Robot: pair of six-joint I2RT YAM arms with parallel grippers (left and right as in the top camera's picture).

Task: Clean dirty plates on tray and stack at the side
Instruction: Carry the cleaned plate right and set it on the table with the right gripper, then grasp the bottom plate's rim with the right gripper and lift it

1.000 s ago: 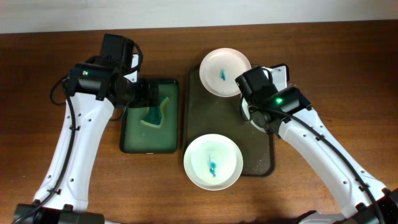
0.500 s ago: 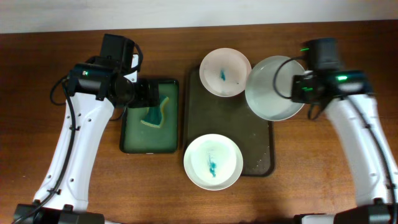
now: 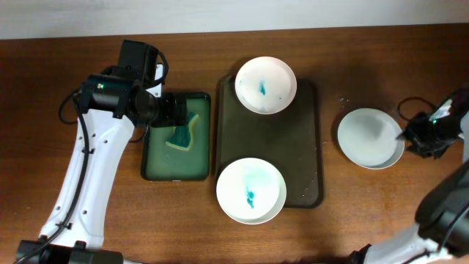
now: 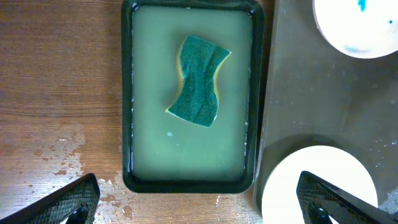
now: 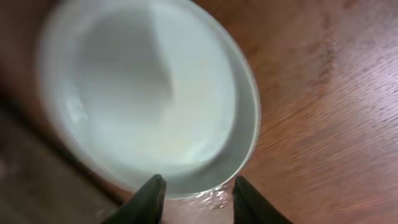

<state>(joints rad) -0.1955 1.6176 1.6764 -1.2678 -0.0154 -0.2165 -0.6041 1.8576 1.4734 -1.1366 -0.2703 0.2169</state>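
Fingers (image 5: 152, 198) of the right gripper (image 5: 198, 200) have let go of the right rim of the clean plate (image 5: 149, 93), which is over the table (image 3: 366, 213) right of the tray (image 3: 297, 139) and apart from it. Whether it rests on the wood is unclear, as the wrist view is blurred. 2 dirty plates lie on the tray, both smeared blue: the far plate (image 3: 265, 85) and the near plate (image 3: 250, 191). The left gripper (image 4: 199, 208) hangs wide open, holding nothing, above the basin (image 4: 127, 124), where the sponge (image 4: 199, 81) lies in greenish water.

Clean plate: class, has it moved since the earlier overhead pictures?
Yes. The clean plate moved right, from over the tray's edge to clear of it.
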